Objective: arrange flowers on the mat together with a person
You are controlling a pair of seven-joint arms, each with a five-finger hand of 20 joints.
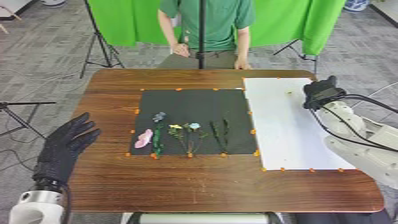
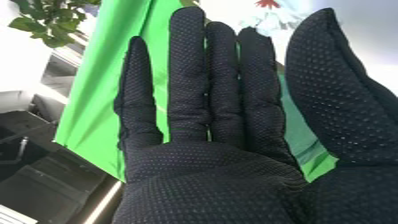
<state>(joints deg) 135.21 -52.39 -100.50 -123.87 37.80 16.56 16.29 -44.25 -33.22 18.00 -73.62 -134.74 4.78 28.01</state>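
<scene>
On the dark mat (image 1: 180, 105) in the head view lie a pink flower (image 1: 144, 138), a blue-purple flower (image 1: 159, 117) on a green stem, small yellow and pale blue flowers (image 1: 194, 127) on thin stems, and dark green stems (image 1: 220, 136) at the right. My left hand (image 1: 60, 149) is over the table's left edge, left of the mat, open and holding nothing. Over the white sheet's upper right corner, my right hand (image 1: 322, 93) is close to flowers. The right wrist view has my right hand (image 2: 209, 172) with straight fingers and thumb spread, open.
A white sheet (image 1: 298, 135) lies right of the mat on the brown table (image 1: 178, 185). Small orange pieces sit along the mat's and sheet's edges. A person in green stands at the far side, hands near the table's far edge, off the flowers.
</scene>
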